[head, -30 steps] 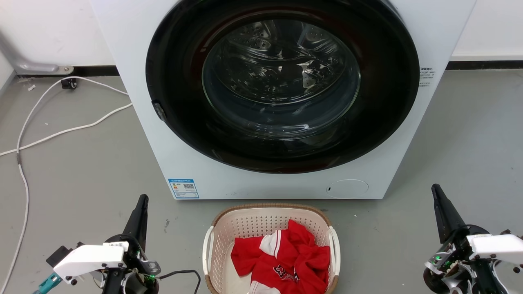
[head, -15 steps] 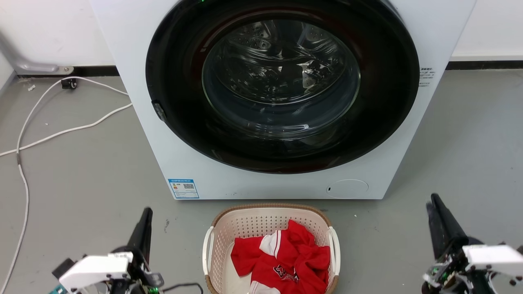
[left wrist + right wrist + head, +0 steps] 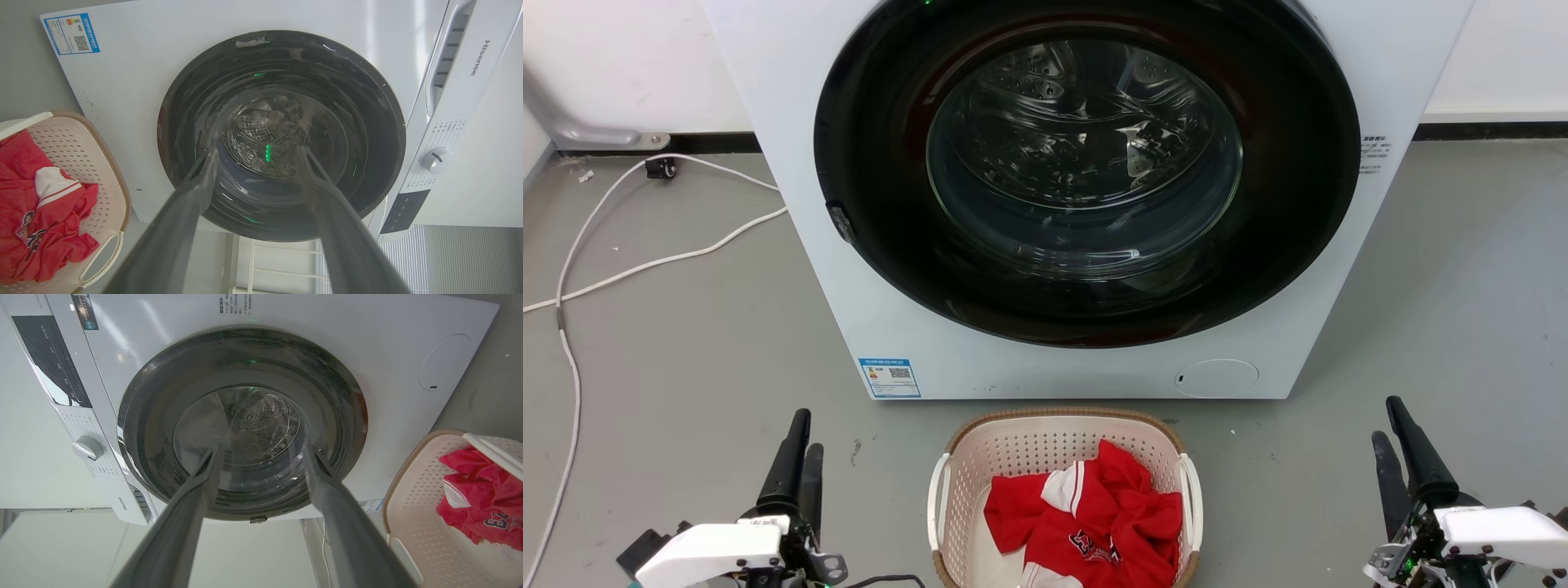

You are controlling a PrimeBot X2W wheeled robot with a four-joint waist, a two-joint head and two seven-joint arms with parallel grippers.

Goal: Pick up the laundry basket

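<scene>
The laundry basket is cream with perforated walls, a brown woven-look rim and white side handles. It stands on the floor in front of the washer, with a red and white garment crumpled inside. My left gripper is to its left and my right gripper to its right, both apart from it and pointing at the washer. Both are open with nothing between the fingers. The left wrist view has the basket at its left edge beside the open left gripper. The right wrist view has the basket at its right beside the open right gripper.
A white front-loading washer with a dark round glass door rises right behind the basket. White cables trail over the grey floor at the left. Bare floor lies between each gripper and the basket.
Both grippers have sunk toward the bottom of the head view. Each now shows two separate fingers where one dark shape showed before. The basket has not moved.
</scene>
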